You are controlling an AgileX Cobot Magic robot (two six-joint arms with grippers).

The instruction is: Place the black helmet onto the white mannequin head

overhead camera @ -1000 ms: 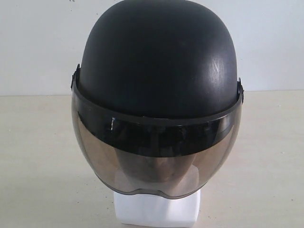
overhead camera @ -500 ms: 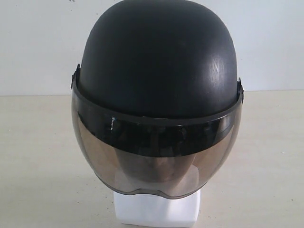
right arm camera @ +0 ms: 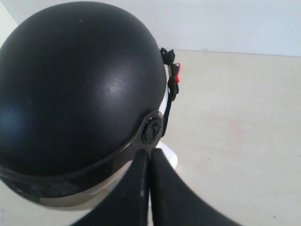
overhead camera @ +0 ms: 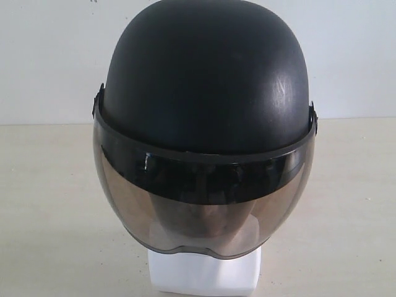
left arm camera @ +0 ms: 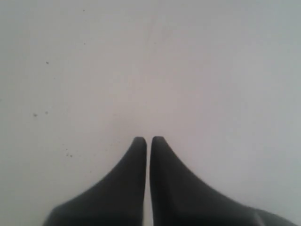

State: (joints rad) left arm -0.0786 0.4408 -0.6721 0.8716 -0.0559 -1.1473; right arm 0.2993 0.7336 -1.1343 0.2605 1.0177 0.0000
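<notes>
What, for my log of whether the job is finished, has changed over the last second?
Nothing visibly changed. In the exterior view the helmet sits on the white head just as it did a second ago, visor down, and no arm shows there.

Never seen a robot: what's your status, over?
Left gripper, right gripper shut, empty. Round black visored helmet seated on white plastic mannequin head. Nothing obstructing.
</notes>
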